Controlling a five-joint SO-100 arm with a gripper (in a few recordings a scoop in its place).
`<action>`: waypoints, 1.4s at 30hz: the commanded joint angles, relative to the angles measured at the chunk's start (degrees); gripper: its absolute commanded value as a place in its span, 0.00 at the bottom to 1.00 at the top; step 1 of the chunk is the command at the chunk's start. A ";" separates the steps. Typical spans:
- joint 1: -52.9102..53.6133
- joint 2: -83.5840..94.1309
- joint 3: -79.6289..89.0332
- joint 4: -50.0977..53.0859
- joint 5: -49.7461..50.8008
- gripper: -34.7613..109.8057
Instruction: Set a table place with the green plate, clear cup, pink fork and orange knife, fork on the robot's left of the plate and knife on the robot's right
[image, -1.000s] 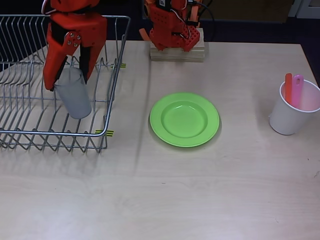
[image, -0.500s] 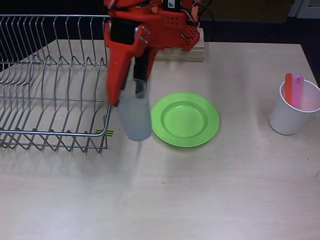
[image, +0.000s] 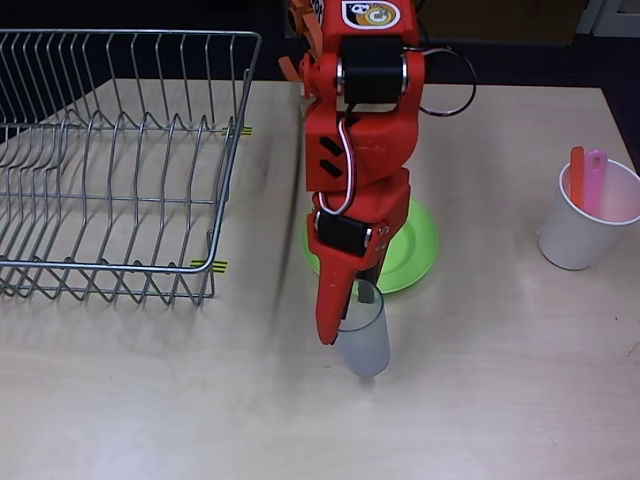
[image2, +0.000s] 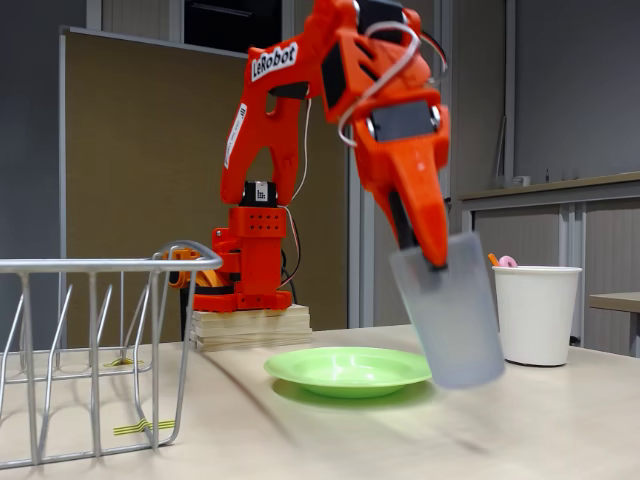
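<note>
Carried rightward from the rack (image: 120, 160), the clear cup (image: 365, 340) hangs tilted, apparently off the table, near the green plate (image: 415, 250), pinched in the gripper (image: 345, 315).

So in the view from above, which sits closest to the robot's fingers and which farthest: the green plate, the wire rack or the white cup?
Measured from the gripper, shut on the clear cup, in the overhead view:
1. The green plate, just behind it, partly under the arm.
2. The wire rack, off to the picture's left.
3. The white cup, at the right edge, holding the pink fork and orange knife.
</note>
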 joint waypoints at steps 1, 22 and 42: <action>-0.97 0.18 -0.44 0.18 2.11 0.42; -2.90 2.72 11.25 -2.02 7.65 0.43; -3.52 4.04 12.22 -0.09 7.82 0.52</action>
